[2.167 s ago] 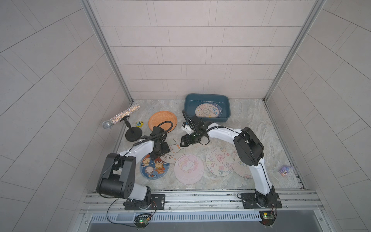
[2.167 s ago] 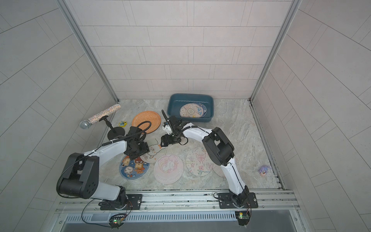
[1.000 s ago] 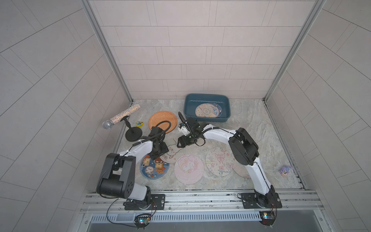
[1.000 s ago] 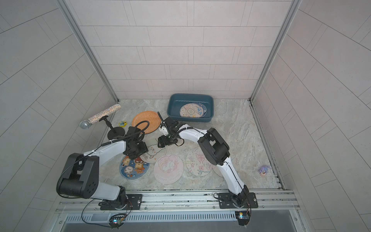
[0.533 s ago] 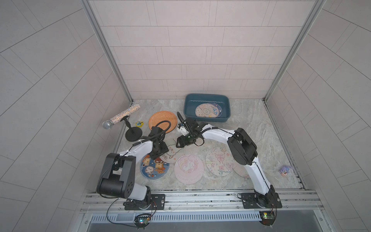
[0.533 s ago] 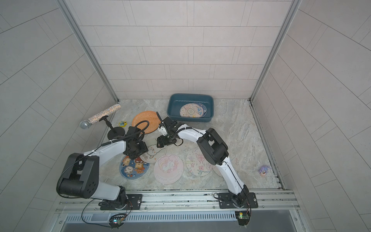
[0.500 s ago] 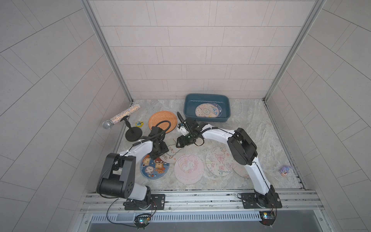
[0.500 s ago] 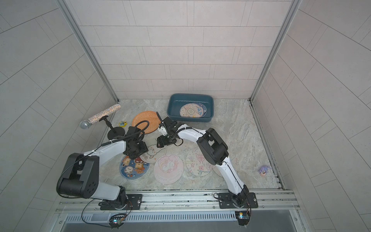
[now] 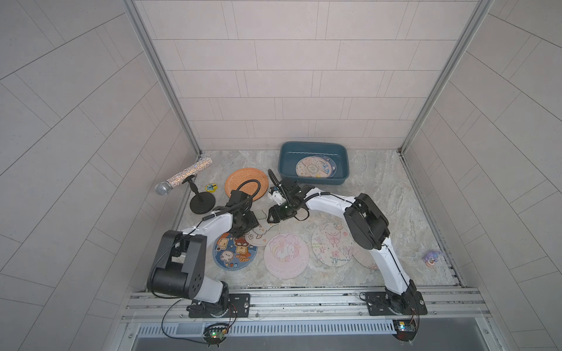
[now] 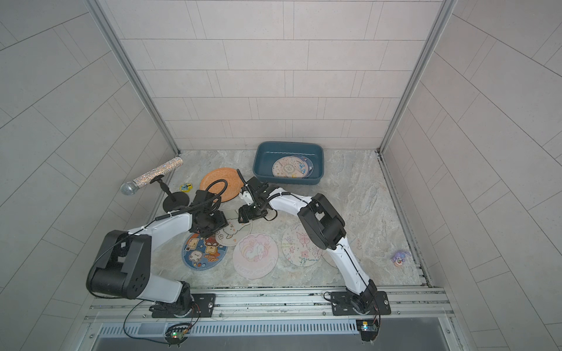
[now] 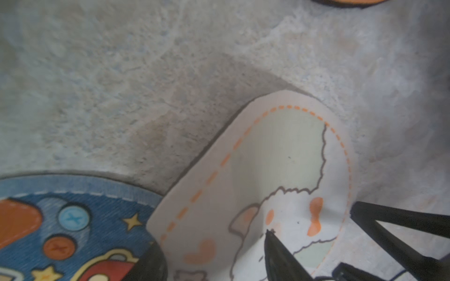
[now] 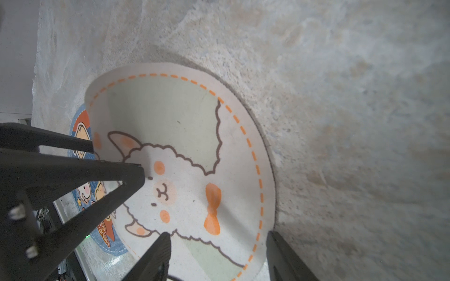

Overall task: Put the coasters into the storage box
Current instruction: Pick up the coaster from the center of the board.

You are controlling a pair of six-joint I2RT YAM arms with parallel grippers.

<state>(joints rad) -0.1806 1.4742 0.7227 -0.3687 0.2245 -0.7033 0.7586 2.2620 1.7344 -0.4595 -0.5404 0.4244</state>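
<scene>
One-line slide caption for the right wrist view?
Right gripper straddling the rim of the cream sheep coaster, left gripper's fingers pressing its far side.

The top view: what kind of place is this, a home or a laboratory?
Probably a robot test cell, not a home: bare tiled walls enclose a marble-patterned floor, and two arms are bolted to an aluminium rail at its front edge.

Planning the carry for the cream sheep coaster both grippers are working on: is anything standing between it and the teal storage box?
The right arm itself spans the gap between the sheep coaster and the storage box; otherwise bare floor. The orange coaster lies off to the side.
</scene>
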